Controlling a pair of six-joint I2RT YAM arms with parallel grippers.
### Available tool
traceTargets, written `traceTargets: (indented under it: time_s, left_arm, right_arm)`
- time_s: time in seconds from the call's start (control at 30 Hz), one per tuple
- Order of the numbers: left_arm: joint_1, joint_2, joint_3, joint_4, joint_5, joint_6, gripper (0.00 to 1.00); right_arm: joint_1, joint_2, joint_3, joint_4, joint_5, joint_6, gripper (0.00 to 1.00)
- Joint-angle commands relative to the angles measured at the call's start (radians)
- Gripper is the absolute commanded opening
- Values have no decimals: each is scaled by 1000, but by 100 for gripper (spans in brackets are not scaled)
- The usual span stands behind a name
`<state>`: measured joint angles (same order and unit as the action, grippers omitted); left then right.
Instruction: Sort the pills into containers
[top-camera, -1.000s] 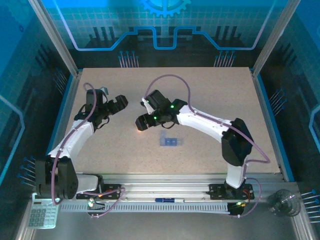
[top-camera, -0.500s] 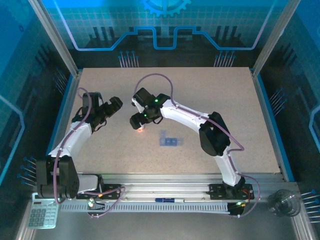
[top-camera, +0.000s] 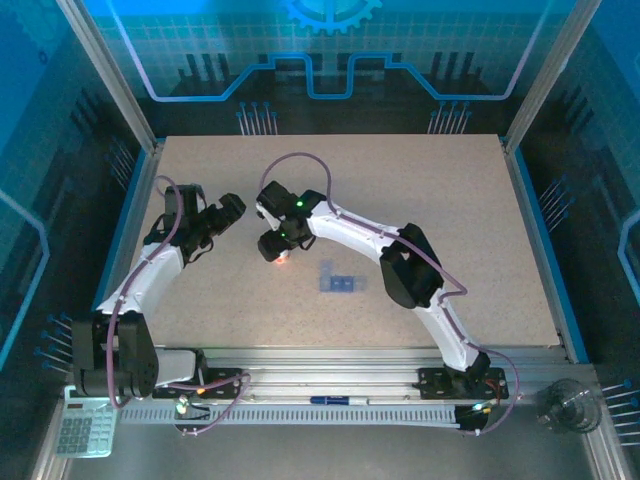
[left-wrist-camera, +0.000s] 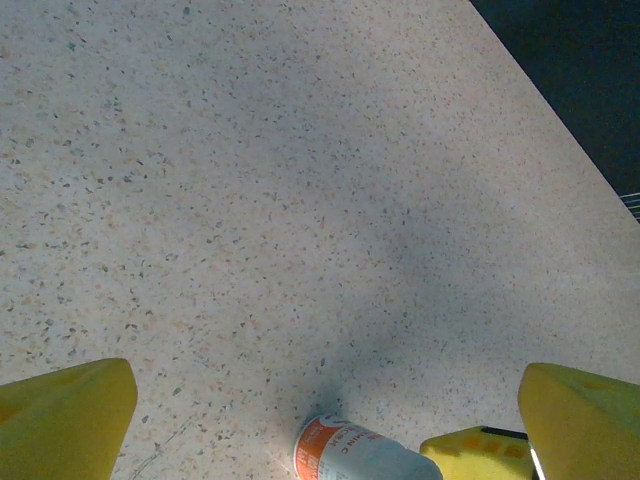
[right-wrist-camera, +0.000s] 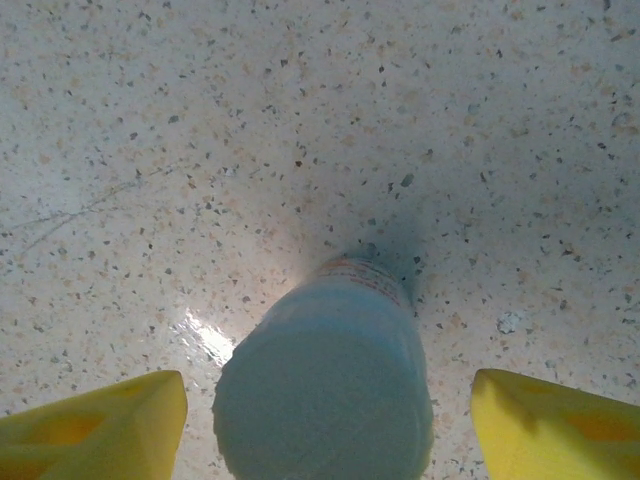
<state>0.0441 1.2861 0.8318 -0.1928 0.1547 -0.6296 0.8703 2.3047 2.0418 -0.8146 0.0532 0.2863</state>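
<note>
The translucent blue pill box (top-camera: 340, 283) lies flat on the table's middle, apart from both grippers. A small orange bottle (top-camera: 281, 258) with a white cap (right-wrist-camera: 325, 400) stands left of the pill box. My right gripper (top-camera: 274, 243) hangs over the bottle, open, with a yellow finger (right-wrist-camera: 100, 420) on each side of the cap and a gap to it on both sides. My left gripper (top-camera: 226, 213) is open further left and holds nothing. Its wrist view catches the bottle (left-wrist-camera: 345, 455) at the bottom edge, beside a right finger (left-wrist-camera: 478, 450). I see no pills.
The speckled tabletop (top-camera: 430, 200) is bare behind and right of the arms. Metal frame posts and blue walls enclose it. A calculator (top-camera: 85, 430) and a glass beaker (top-camera: 568, 405) sit off the table at the near corners.
My right arm has reached further left and brought its open gripper over the orange bottle. The left gripper has pulled back slightly to the left.
</note>
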Motion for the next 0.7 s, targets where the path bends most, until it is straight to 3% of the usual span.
traceTargets:
  time_s: [0.0, 0.3, 0.67]
  left_arm:
    - [13, -19, -13, 2, 22, -3, 99]
    - [12, -21, -21, 7, 32, -1, 99]
    - [12, -28, -30, 28, 57, 6, 99]
  right_arm:
    - [9, 44, 45, -20, 11, -4, 74]
    - [6, 57, 35, -10, 13, -1, 65]
    - [3, 31, 23, -1, 11, -5, 39]
